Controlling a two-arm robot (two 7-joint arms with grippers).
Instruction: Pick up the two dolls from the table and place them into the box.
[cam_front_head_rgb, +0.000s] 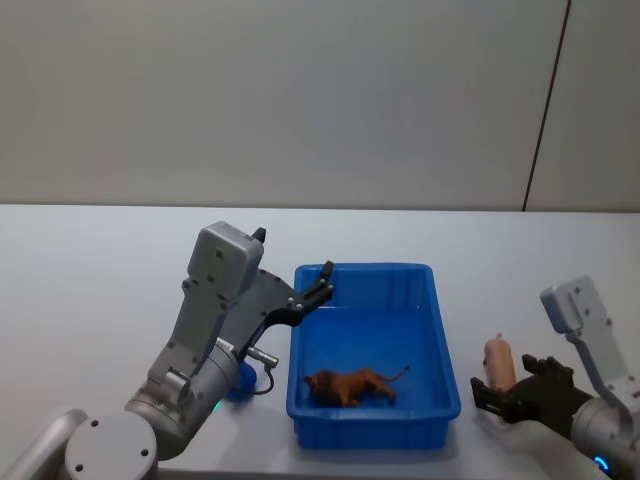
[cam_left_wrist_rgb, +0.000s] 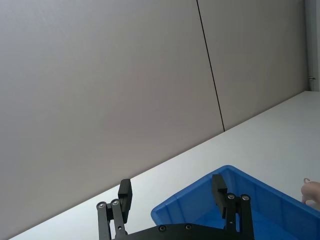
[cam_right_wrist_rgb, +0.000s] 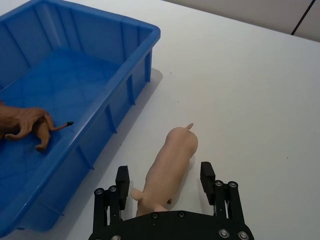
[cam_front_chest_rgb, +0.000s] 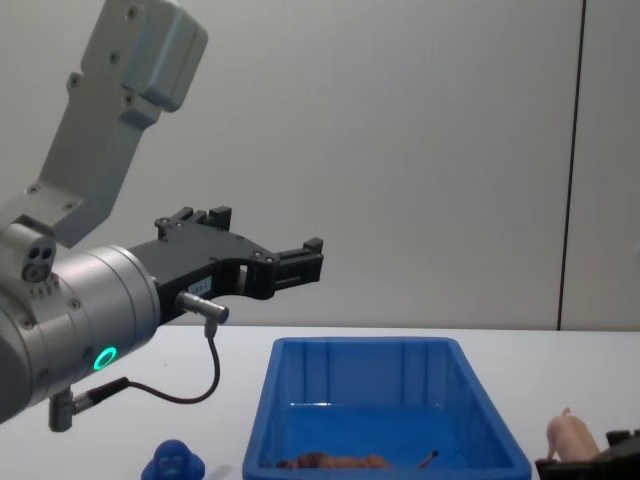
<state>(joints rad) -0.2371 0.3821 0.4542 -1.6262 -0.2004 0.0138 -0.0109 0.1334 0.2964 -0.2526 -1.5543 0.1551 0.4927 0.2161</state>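
The right gripper (cam_right_wrist_rgb: 165, 175) sits low on the table (cam_front_head_rgb: 100, 270), right of the box (cam_front_head_rgb: 446, 350), jaws spread wide. The pink pig (cam_right_wrist_rgb: 171, 162) lies between them and seems to touch neither. The brown animal (cam_front_head_rgb: 350, 385) lies in the box, near its front wall. The left gripper (cam_left_wrist_rgb: 171, 185) hangs over the box's far left corner, jaws spread, holding nothing.

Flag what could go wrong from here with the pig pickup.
1. The right pincer straddles the pig with jaws open; the rounded body lies skewed between them and may twist or slip on closing.
2. The wall of the bin stands close beside the pig, so a low carry could clip its rim.
3. The left pincer hangs open above the bin's far left corner, possibly crowding the drop.
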